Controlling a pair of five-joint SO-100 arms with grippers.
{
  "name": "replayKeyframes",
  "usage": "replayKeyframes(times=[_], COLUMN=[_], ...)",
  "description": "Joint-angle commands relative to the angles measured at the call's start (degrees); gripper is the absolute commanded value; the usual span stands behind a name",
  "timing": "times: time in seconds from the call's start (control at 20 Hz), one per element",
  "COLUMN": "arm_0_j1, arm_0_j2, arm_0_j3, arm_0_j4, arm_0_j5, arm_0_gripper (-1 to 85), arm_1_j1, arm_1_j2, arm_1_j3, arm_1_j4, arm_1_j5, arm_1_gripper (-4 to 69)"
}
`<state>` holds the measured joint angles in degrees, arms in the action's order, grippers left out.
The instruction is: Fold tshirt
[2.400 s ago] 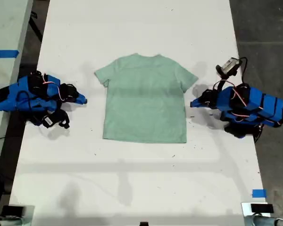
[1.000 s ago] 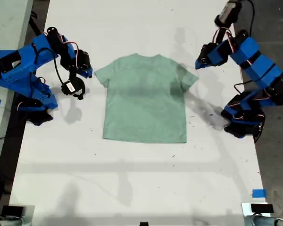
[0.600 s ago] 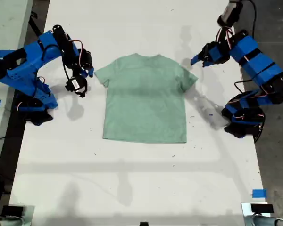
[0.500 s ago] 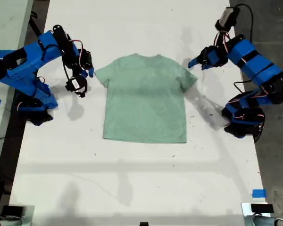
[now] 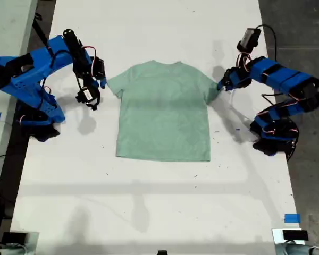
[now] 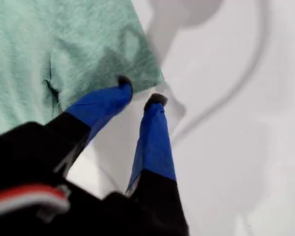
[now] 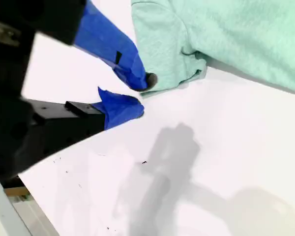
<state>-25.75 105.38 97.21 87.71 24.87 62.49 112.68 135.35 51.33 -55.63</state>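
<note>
One white table (image 5: 149, 202); we count two blue arms and one tshirt (image 5: 164, 111) on it. The table lies bare and broad below the hem and above the collar, with narrower strips at each side where the arms stand. The tshirt lies flat, face up, in the middle of the upper half, sleeves spread, between the arms. We see my first gripper (image 5: 221, 86) at the sleeve on the exterior view's right, jaws narrowly parted, one tip on the sleeve corner, one on the table. My second gripper (image 5: 100, 82) sits at the opposite sleeve, jaws also narrow, one tip touching the sleeve's corner, nothing held.
</note>
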Motion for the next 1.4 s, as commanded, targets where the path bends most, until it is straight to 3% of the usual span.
replayKeyframes(times=[0.0, 0.2, 0.55, 0.7, 1.05, 1.1, 1.35], arm_0_j1=[-0.1, -0.1, -0.2, -0.2, -1.2, -1.2, -0.9], arm_0_j2=[-0.4, -1.3, -1.6, -1.3, 0.3, 0.4, 0.6], arm_0_j3=[-3.2, -2.9, -0.1, 0.3, 1.2, 1.2, 1.8], arm_0_j4=[-1.4, -2.5, -5.0, -4.7, -4.4, -4.4, -4.6], arm_0_j5=[0.2, 0.2, 0.2, 0.4, 0.4, 0.4, 0.4], arm_0_gripper=[2.1, 0.1, 0.0, 0.0, 0.0, 0.0, 0.0], arm_1_j1=[-0.1, -1.8, -12.9, -18.2, -27.3, -27.4, -23.8], arm_1_j2=[-1.1, -6.1, -24.1, -32.1, -35.9, -37.0, -29.8], arm_1_j3=[-2.9, -16.6, -55.9, -68.3, -70.4, -71.3, -74.7], arm_1_j4=[-1.6, 5.8, 20.4, 21.1, 9.1, 9.8, 25.5], arm_1_j5=[-1.2, -0.8, 3.8, 7.8, 17.3, 16.9, 12.3], arm_1_gripper=[-1.5, -1.5, -1.6, -1.6, -1.7, -1.7, -1.7])
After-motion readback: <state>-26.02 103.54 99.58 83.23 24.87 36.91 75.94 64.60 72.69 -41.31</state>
